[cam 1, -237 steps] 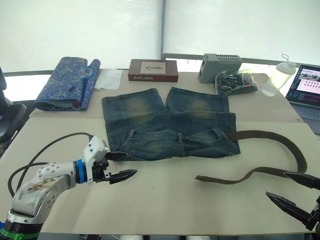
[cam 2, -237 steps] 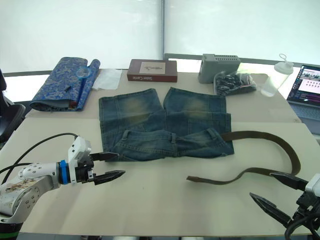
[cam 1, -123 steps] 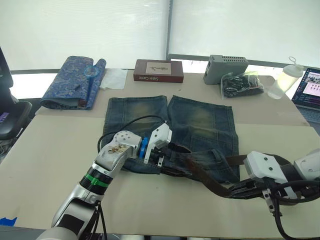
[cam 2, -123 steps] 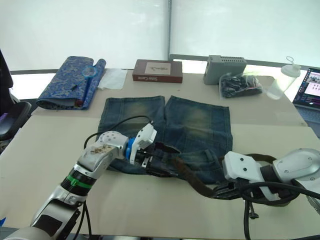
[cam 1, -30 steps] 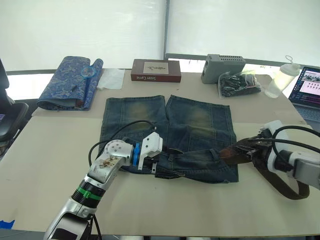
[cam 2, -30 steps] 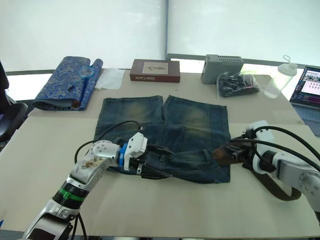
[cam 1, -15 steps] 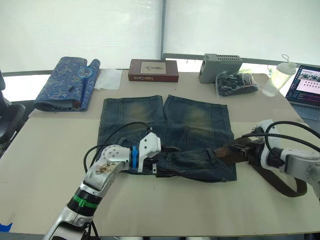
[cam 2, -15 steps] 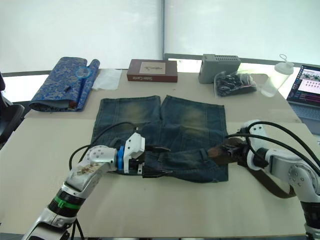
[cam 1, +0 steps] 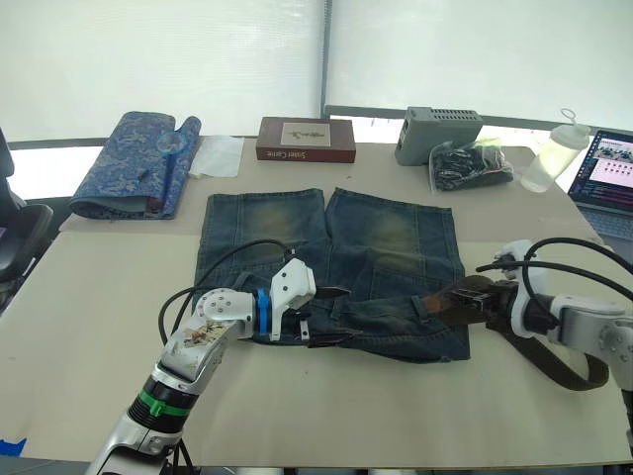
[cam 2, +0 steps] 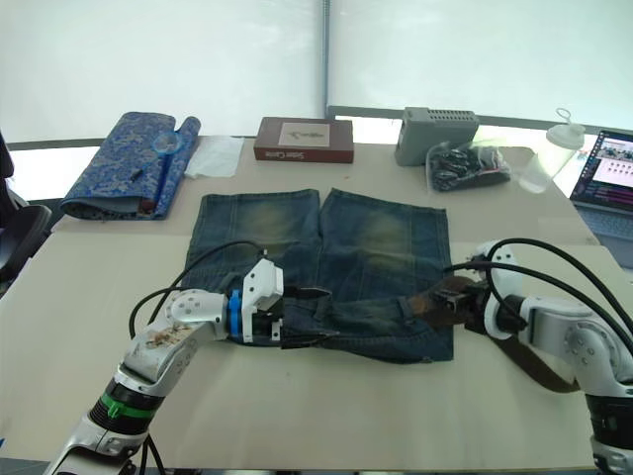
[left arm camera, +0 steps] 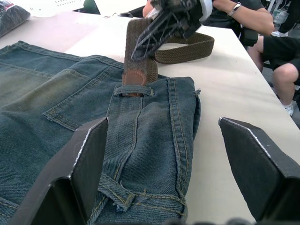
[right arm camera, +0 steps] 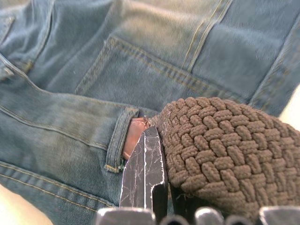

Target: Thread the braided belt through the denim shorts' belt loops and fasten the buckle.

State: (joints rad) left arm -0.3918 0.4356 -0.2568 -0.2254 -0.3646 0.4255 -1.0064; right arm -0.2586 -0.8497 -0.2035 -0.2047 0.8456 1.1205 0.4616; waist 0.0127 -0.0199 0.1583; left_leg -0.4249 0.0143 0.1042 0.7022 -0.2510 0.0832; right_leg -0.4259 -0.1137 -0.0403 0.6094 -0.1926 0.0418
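Note:
The denim shorts [cam 1: 331, 237] lie flat on the table with the waistband nearest me. My left gripper [cam 1: 331, 317] is open, its two fingers [left arm camera: 89, 154] straddling the folded waistband left of centre. My right gripper [right arm camera: 147, 136] is shut on the braided belt [right arm camera: 220, 150] just behind its reddish leather tip. That tip sits inside a belt loop [left arm camera: 133, 90] at the waistband's right end. The rest of the belt [cam 1: 559, 356] curls on the table behind the right gripper [cam 1: 467, 297]. The buckle is hidden.
Along the far edge stand a blue patterned fabric roll [cam 1: 134, 163], a brown box [cam 1: 306, 139], a grey box [cam 1: 438, 135], a bag of dark parts [cam 1: 472, 164], a bottle [cam 1: 552, 158] and a laptop [cam 1: 610, 170]. Seated people [left arm camera: 262, 28] are beyond the table's right side.
The belt first lay loose on the table with both grippers apart from it. Over the last second the right gripper has edged left with the belt tip at the loop; the left gripper has stayed.

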